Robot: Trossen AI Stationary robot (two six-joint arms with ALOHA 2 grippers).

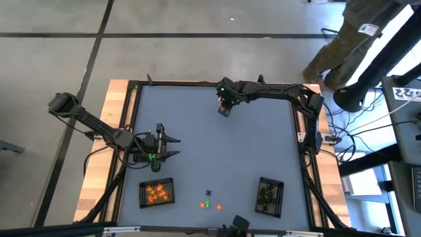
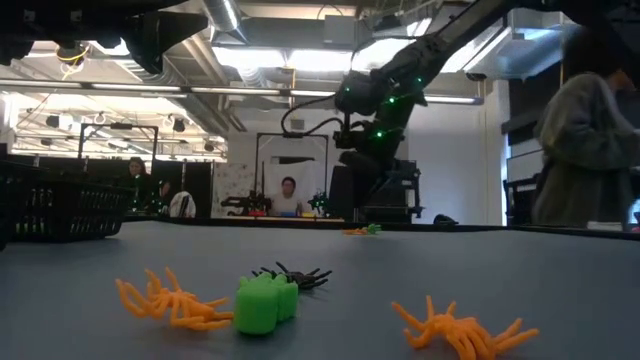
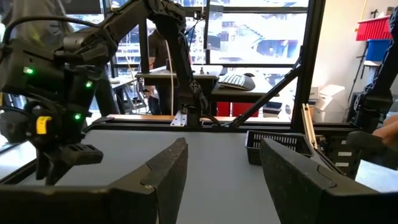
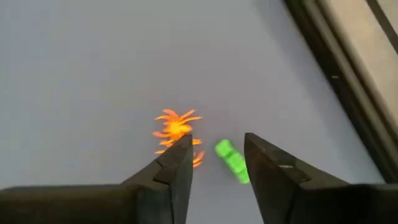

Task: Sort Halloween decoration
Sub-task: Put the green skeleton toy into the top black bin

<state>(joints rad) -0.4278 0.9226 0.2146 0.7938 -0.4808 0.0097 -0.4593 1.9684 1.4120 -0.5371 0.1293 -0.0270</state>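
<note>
Right wrist view: the right tool [image 4: 214,158] is seen with its fingers parted to a moderate gap and nothing held between them. Directly below it, a green trinket [image 4: 231,160] lies on the grey worktop [image 4: 93,74], with an orange spider [image 4: 176,129] just beside it. In the high view this tool [image 1: 225,108] is placed near the far edge of the worktop.

The left tool [image 1: 164,146] is held wide and empty over the left side.

At the near edge, loose pieces are grouped between two trays: orange spiders [image 2: 455,327], a green piece [image 2: 264,302] and a black spider [image 2: 300,275] touching it. The left tray [image 1: 156,192] is seen to hold orange items; the right tray [image 1: 270,196] holds dark ones.

The step in hand is judged to be a pick of one far trinket. It is advised that the fingers be centred on a single piece, lowered until nearly touching the worktop, and closed gently, so that the neighbouring piece is not pinched or flicked aside. Green pieces appear to have a tray, partly hidden under the left arm.
</note>
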